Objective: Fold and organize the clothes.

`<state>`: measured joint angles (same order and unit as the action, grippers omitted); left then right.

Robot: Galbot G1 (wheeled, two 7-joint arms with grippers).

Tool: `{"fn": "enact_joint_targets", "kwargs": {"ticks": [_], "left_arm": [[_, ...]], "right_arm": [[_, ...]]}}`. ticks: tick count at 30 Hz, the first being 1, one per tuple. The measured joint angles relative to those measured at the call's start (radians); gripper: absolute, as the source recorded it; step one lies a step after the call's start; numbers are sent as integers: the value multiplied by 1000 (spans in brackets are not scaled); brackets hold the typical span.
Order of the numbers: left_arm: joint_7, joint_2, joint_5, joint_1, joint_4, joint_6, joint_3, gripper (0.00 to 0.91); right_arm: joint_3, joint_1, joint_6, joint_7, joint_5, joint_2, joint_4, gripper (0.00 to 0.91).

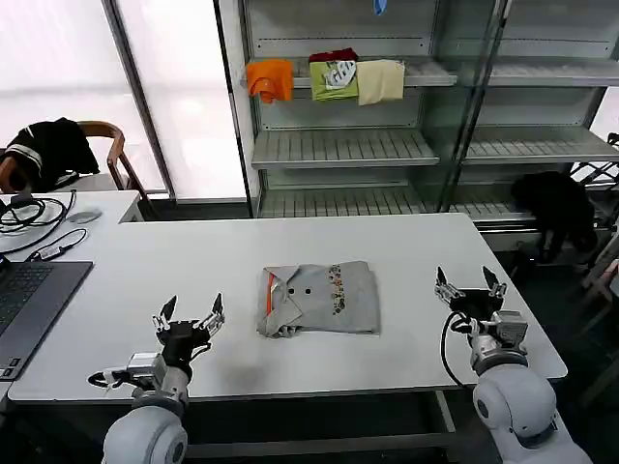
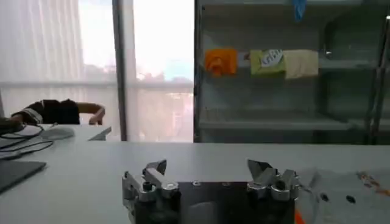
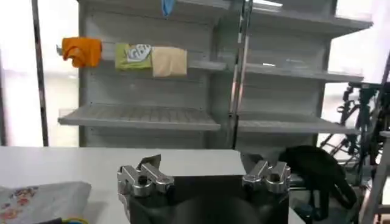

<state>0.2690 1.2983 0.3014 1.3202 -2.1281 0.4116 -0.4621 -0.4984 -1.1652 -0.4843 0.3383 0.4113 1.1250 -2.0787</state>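
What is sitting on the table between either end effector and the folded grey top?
Nothing visible. The left end effector and right end effector, both open, flank the folded grey top, with bare white table between. The laptop lies off to the left edge.

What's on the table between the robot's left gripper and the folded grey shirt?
Nothing. In the head view, the stretch of white table between the left gripper and the folded grey shirt is bare. The gripper's fingers are open.
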Motion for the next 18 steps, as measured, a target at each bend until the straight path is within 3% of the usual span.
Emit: {"fn": "enact_joint_targets", "kwargs": {"ticks": [18], "left_arm": [[-24, 5, 4, -5, 3, -10, -2, 907]], "right_arm": [[-30, -40, 21, 14, 1, 12, -11, 907]]}}
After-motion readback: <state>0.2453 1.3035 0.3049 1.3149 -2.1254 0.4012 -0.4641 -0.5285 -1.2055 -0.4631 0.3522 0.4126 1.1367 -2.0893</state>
